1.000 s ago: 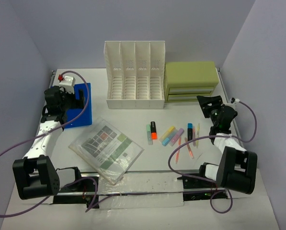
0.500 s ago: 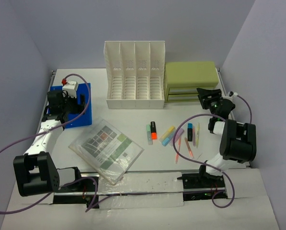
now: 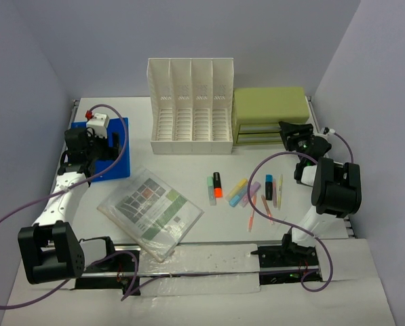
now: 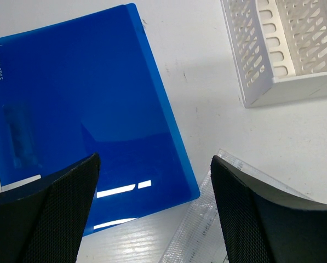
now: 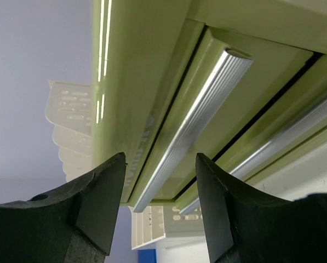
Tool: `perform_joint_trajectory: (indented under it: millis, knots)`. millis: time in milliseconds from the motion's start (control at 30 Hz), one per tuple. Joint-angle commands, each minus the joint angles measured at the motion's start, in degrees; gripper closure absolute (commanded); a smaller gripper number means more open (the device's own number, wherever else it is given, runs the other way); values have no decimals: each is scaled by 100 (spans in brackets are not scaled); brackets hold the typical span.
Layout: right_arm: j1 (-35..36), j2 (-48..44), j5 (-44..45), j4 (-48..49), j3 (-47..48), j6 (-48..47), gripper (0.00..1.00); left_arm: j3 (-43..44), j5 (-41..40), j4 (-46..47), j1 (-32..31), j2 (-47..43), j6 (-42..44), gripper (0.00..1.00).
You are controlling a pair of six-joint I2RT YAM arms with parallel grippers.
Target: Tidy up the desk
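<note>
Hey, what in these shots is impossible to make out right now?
Green drawer box contents: top and right wrist views, shut drawer fronts hide them.
Blue folder lower-left corner: left wrist view, a finger of the left gripper covers it.
Printed sheet text: top view, too small.
Whether the right gripper touches the drawer handle: right wrist view, unclear.
</note>
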Motion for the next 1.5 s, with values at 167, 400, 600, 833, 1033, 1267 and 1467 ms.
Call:
perform_joint_trajectory:
  millis: [167,400,600,833,1033,1267,1467]
  knots:
    - [-3,298,37,661,150,80,39,-35,20,263,43,-96,107,12]
    - [-12,403,47,850,86,191,41,-8,68,245,43,-88,114,12]
    - [-12,441,38,917,132,182,42,-54,38,269,43,-92,133,12]
    - [-12,525,65,980,166,280,46,-22,71,236,43,-88,124,12]
    - [-12,614,69,1028,173,328,48,-45,34,259,43,-125,107,12]
    - [-4,659,99,1178,166,291,49,-79,28,290,43,-106,115,12]
    - [-12,739,56,1408,166,386,50,-97,-23,334,43,-132,115,12]
